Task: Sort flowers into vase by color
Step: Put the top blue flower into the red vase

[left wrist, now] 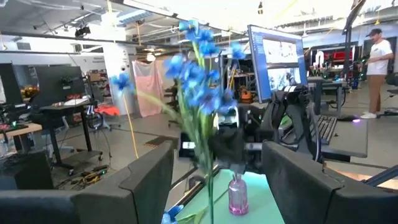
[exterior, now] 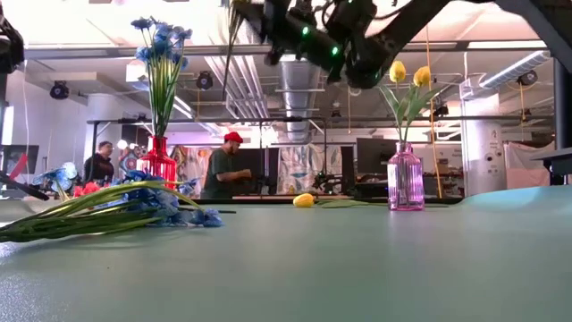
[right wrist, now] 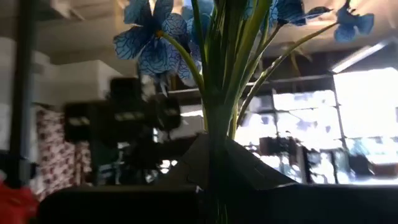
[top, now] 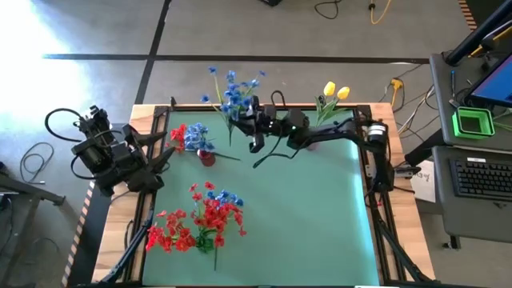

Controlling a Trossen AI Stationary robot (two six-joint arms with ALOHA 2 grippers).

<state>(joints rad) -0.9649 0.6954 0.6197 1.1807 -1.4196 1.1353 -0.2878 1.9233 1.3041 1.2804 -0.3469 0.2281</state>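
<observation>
High view shows the right gripper (top: 254, 122) squeezed shut on blue flowers (top: 234, 90) held up in the air at the table's back edge. Pulling sideways would tip no vase over. The left gripper (top: 164, 158), fingers apart, waits left.

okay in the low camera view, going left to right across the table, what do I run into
Loose flowers lying flat → red vase holding blue flowers → lone yellow tulip lying flat → pink vase holding yellow tulips.
</observation>
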